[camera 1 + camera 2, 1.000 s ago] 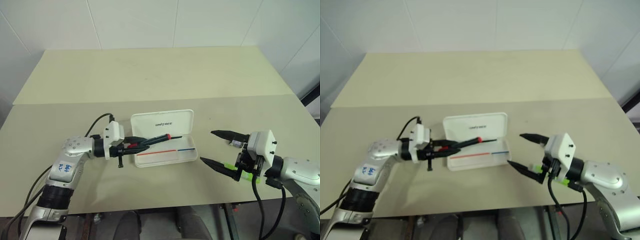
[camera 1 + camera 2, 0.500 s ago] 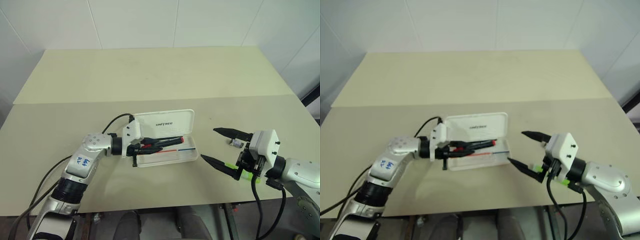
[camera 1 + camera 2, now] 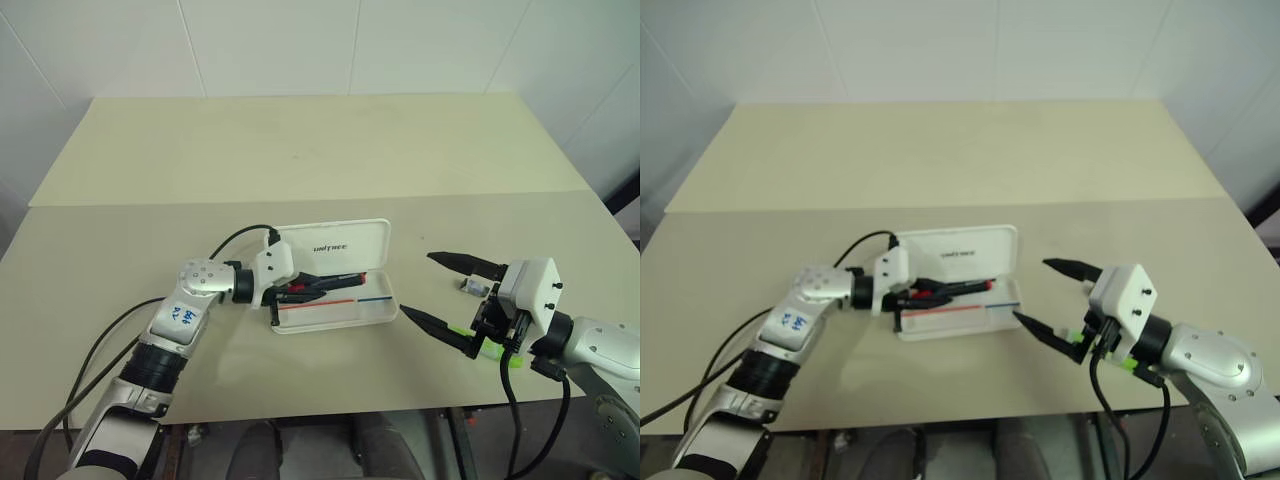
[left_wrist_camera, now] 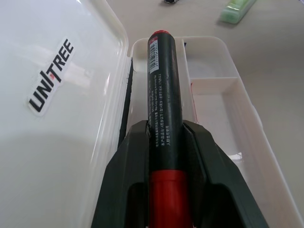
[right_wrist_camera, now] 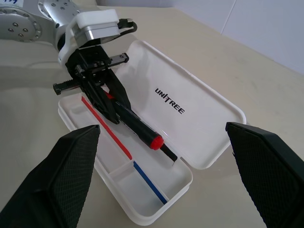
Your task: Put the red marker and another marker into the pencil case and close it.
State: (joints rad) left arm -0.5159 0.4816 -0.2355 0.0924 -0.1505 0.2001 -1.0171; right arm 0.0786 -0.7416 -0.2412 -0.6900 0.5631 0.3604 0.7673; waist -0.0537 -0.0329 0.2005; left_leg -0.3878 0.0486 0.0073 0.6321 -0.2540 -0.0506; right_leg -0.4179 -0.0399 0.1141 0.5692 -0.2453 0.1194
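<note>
Left gripper [image 3: 318, 287] is clamped on the red marker [image 5: 136, 125], holding it over the open pencil case [image 3: 335, 315], right under its fingers. Right gripper [image 3: 446, 293] sits off beside the case, jaws spread wide, with the green highlighter [image 4: 236, 9] below it.

beige table [image 3: 300, 150], white tiled wall [image 3: 350, 45]

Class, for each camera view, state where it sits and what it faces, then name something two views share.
Head views: look down over table, both arms.
Left wrist view: along left gripper, jaws clamping red marker over pencil case.
Right wrist view: between right gripper's open jaws, facing the case.
Shared: the UNITREE lid.
</note>
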